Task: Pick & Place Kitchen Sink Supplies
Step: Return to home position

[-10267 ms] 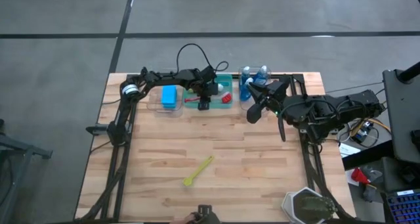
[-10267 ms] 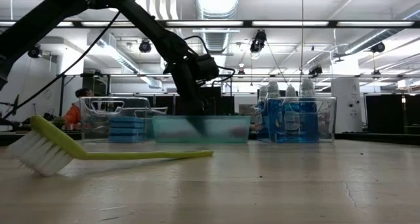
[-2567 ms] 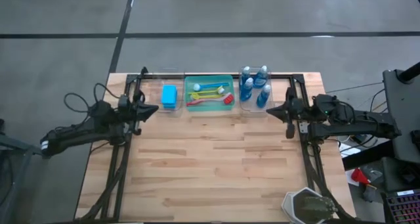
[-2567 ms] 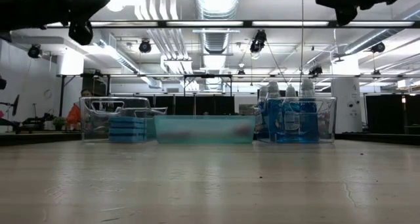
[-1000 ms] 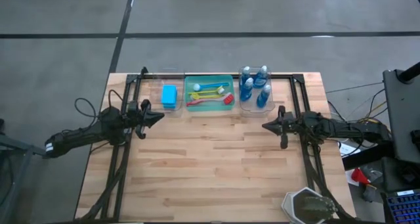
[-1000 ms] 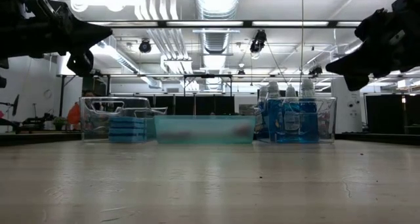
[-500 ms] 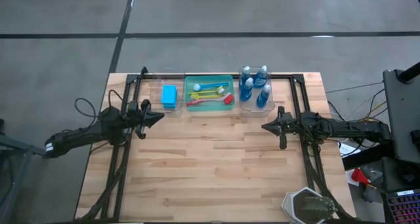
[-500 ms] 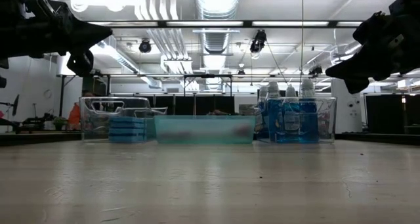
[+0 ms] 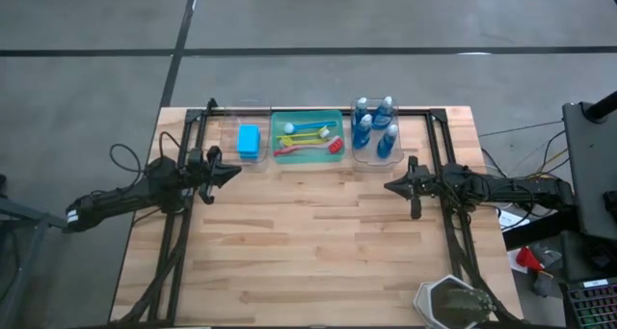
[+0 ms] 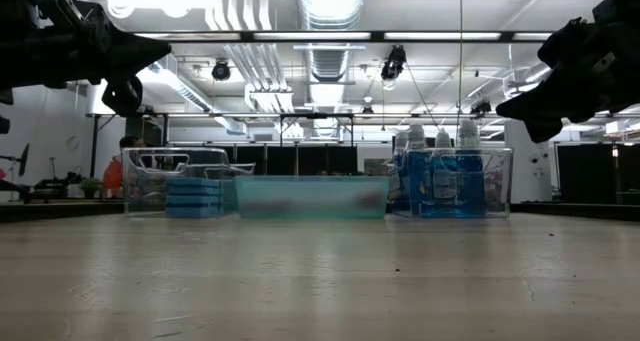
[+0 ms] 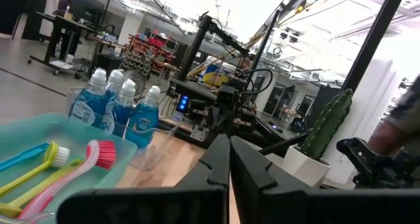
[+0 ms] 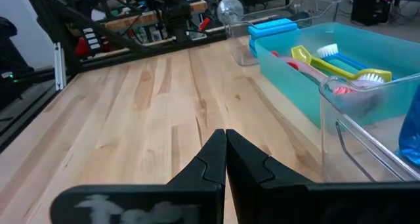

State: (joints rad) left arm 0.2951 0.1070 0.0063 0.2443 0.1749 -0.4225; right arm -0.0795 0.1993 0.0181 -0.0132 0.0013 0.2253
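Both closed, empty: left end effector (image 9: 232,171), right end effector (image 9: 389,186).

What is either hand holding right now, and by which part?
Nothing. The left hand and the right hand are both shut and empty, raised above the table. The dish brushes lie in the green bin.

Grey concrete floor (image 9: 386,20) surrounds the wooden table (image 9: 318,252), beneath a ceiling duct (image 10: 325,61).

Blue sponges (image 9: 249,141) (clear left bin)
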